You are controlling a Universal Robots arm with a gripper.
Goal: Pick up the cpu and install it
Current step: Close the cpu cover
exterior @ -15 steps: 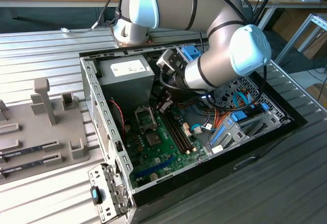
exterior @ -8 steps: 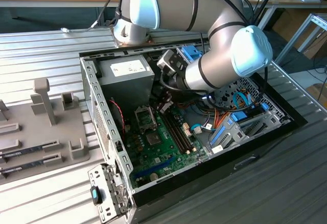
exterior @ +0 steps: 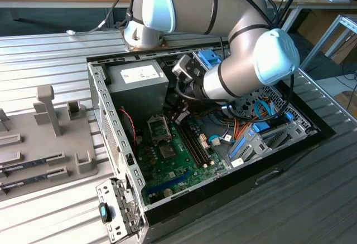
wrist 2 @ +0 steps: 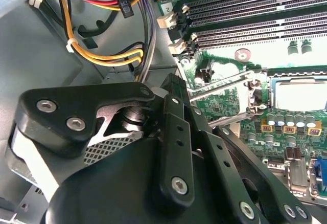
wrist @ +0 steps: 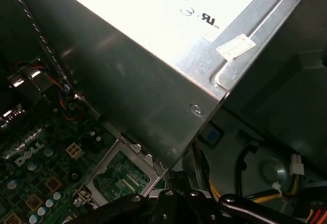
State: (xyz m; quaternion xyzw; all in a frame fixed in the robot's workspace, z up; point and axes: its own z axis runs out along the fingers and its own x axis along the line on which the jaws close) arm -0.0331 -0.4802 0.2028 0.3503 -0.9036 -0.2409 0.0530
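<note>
Ribbed metal table (exterior: pixel 50 60) first, since it's the biggest thing here, with the open black PC case (exterior: pixel 290 144) lying on it. My arm (exterior: pixel 223 10) comes over the back wall of the case and bends down into it.

I'm using the silver power supply box (exterior: pixel 139 82) as my reference for everything else. It sits in one corner of the case. The green motherboard (exterior: pixel 178 171) lies right beside it on the case floor. Outside the case, well off past the power supply box toward the exterior view's left, is a grey fixture tray (exterior: pixel 56 132) with two memory sticks (exterior: pixel 30 165) in its slots.

My gripper (exterior: pixel 179 112) hangs low inside the case, just beside the power supply box and over the edge of the motherboard. It's clenched shut, and I don't see anything in it.

The hinged socket frame (exterior: pixel 158 128) stands tipped up right next to the power supply box. The cpu (exterior: pixel 167 152) lies flat in the socket on the far side of that frame from the power supply box. It's apart from my gripper.

A bundle of yellow, red and black wires (wrist 2: pixel 102 55) runs along the case floor near the power supply box.
</note>
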